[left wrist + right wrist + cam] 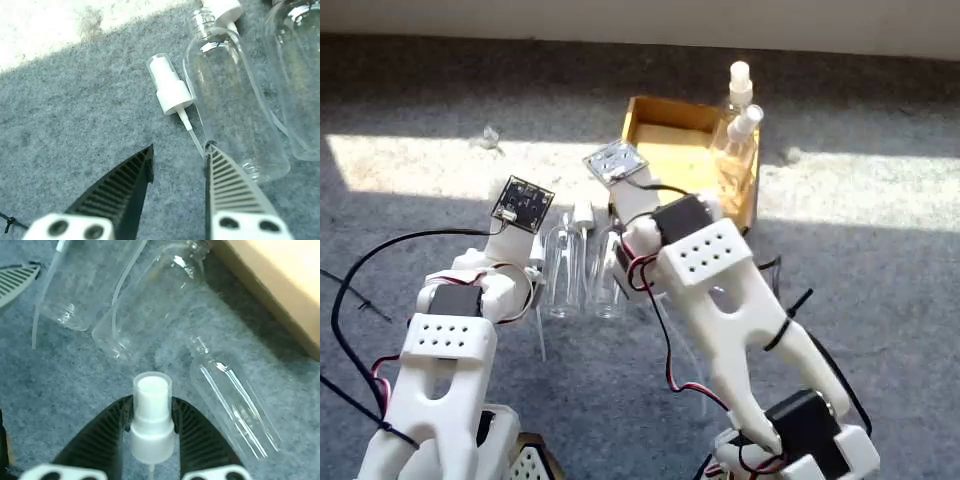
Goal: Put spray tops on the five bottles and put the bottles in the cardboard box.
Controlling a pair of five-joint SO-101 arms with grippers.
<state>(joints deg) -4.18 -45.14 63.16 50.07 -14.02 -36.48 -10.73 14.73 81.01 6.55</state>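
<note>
Spread end effector [180, 146] near spray top [170, 92], bottle [235, 100]

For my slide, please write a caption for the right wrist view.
Right gripper holding a spray top near three clear bottles lying on carpet.

Loose spray top [170, 92] just beside bottle [235, 105]

The right arm [720, 270] hides part of a clear bottle [605, 285] in the high view. The left wrist view's edge cuts off another bottle [295, 75]. The right wrist view's edge crops the tube of the spray top [151, 420] and the cardboard box [280, 285].
</note>
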